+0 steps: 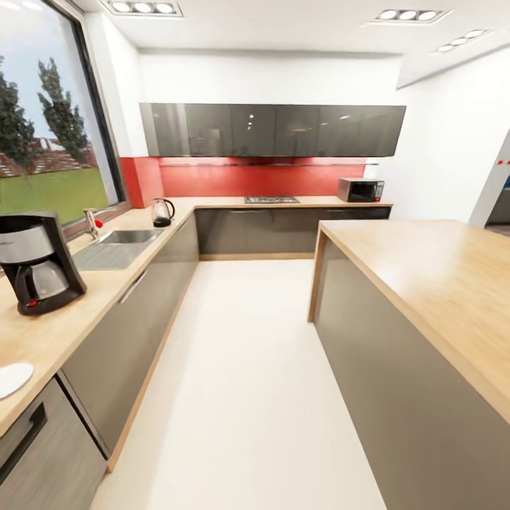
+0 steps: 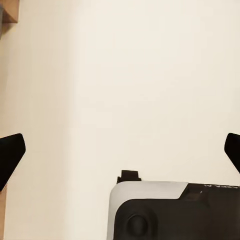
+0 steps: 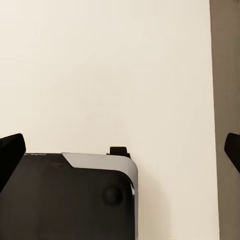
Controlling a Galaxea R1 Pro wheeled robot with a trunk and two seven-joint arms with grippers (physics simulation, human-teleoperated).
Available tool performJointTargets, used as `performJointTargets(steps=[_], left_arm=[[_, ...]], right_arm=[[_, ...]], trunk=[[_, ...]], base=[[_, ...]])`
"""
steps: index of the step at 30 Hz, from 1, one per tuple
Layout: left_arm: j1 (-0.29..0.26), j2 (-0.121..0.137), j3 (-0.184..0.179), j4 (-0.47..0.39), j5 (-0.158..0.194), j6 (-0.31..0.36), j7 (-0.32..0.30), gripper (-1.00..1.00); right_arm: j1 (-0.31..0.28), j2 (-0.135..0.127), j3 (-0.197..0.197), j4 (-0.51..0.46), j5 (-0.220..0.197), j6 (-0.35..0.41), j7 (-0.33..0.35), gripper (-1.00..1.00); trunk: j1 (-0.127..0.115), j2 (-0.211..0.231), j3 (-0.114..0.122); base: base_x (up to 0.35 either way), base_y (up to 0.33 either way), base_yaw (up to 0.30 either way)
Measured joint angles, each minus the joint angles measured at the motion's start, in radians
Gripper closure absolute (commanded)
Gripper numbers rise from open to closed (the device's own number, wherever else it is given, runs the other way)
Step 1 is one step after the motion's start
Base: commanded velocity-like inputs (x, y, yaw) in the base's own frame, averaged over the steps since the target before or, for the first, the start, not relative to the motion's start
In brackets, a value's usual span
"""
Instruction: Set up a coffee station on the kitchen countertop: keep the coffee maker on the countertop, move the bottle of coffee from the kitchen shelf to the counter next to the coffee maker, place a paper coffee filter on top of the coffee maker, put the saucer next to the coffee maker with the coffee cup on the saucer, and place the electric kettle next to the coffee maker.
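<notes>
the head view looks down a kitchen aisle with a pale floor (image 1: 248, 382). on the left runs the long light beige wood-look kitchen countertop (image 1: 71, 319) with an inset steel sink (image 1: 117, 248) above grey drawer fronts (image 1: 134, 333). the tall dark grey coffee maker (image 1: 35, 262) with its small glass carafe and black handle stands upright on this countertop, near the sink and well apart from the far corner. the bulbous clear glass electric kettle (image 1: 163, 212) with black handle stands in that far corner, beyond the sink. at the near edge of the countertop lies the small flat round white saucer (image 1: 13, 378), partly cut by the picture border. on the back counter there is a grey microwave oven (image 1: 360, 190). on the right stands a kitchen island with a wooden top (image 1: 439, 276).

in the left wrist view the left gripper (image 2: 120, 150) hangs over the floor, its two black fingertips (image 2: 11, 152) wide apart and nothing between them. in the right wrist view the right gripper (image 3: 120, 150) is likewise spread wide and holds nothing, above the robot's dark base (image 3: 70, 200).
</notes>
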Motion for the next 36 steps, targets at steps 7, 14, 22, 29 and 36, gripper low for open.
performJointTargets(steps=[7, 14, 22, 29, 36], left_arm=[[0.000, 0.000, 0.000, 0.000, 0.000, 0.000, 0.001, -1.00], [0.000, 0.000, 0.000, 0.000, 0.000, 0.000, 0.001, -1.00], [0.000, 0.000, 0.000, 0.000, 0.000, 0.000, 0.002, -1.00], [0.000, 0.000, 0.000, 0.000, -0.001, 0.000, 0.004, -1.00], [0.001, 0.000, 0.000, 0.000, -0.001, 0.000, 0.004, -1.00]], right_arm=[[0.000, 0.000, 0.000, 0.000, 0.000, 0.000, 0.000, -1.00], [0.000, 0.000, 0.000, 0.000, 0.000, 0.000, 0.000, -1.00], [0.000, 0.000, 0.000, 0.000, 0.000, 0.000, -0.001, -1.00], [0.000, 0.000, 0.003, 0.003, 0.003, -0.001, -0.001, -1.00], [0.000, -0.001, 0.003, 0.004, 0.003, -0.004, -0.002, -1.00]], trunk=[[0.000, 0.000, 0.000], [0.000, 0.000, 0.000], [0.000, 0.000, 0.000], [0.000, 0.000, 0.000], [0.000, 0.000, 0.000]], base=[[0.334, 0.131, 0.000], [0.325, 0.175, 0.000], [0.324, 0.173, 0.000], [0.325, 0.130, 0.000], [0.332, 0.024, 0.000]])
